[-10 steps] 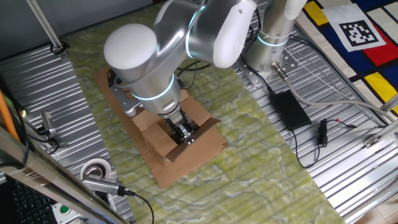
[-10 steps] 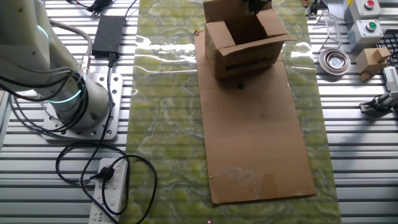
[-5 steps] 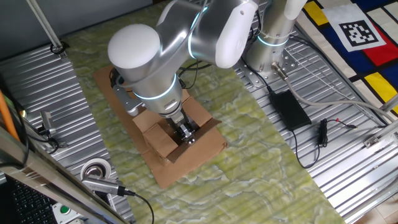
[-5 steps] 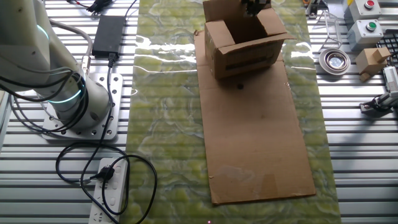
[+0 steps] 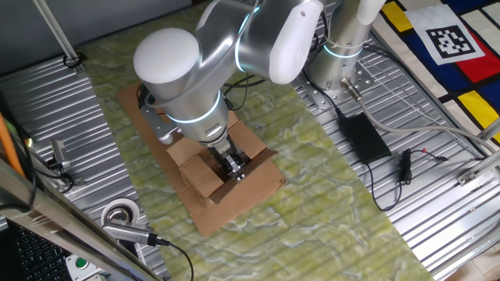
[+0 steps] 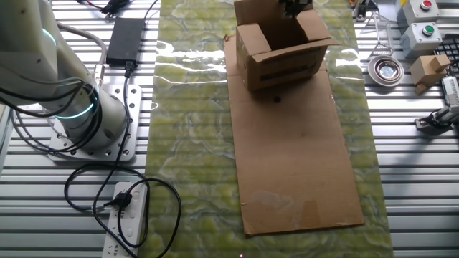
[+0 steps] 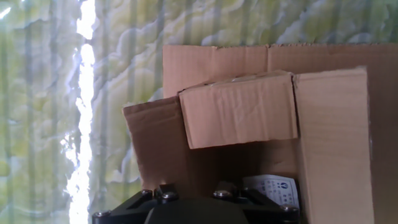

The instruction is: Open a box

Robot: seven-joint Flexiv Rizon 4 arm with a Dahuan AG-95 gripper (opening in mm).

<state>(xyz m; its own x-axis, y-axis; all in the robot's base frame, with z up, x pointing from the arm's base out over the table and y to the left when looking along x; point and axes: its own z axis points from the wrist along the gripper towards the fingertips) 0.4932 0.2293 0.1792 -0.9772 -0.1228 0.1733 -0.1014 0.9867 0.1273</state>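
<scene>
Above the box point(image 6: 280, 54) rim, tool point(image 5: 234, 166).

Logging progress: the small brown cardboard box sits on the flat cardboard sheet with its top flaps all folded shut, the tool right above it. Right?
Not quite. The small brown cardboard box does sit on the flat cardboard sheet under the tool, but its flaps stand open; the other fixed view shows the hollow inside.

Gripper point(image 5: 234, 166): directly above the box point(image 6: 281, 51), at its open top.
Box: on the cardboard sheet point(image 6: 297, 158), at the sheet's end beneath the gripper.
Sheet: on the mat point(image 6: 193, 143), running from under the gripper toward the far end of the table.
Tape roll point(image 6: 387, 69): beside the box, off the mat.
Power adapter point(image 5: 362, 137): well apart from the gripper, near the arm base point(image 5: 340, 62).
</scene>
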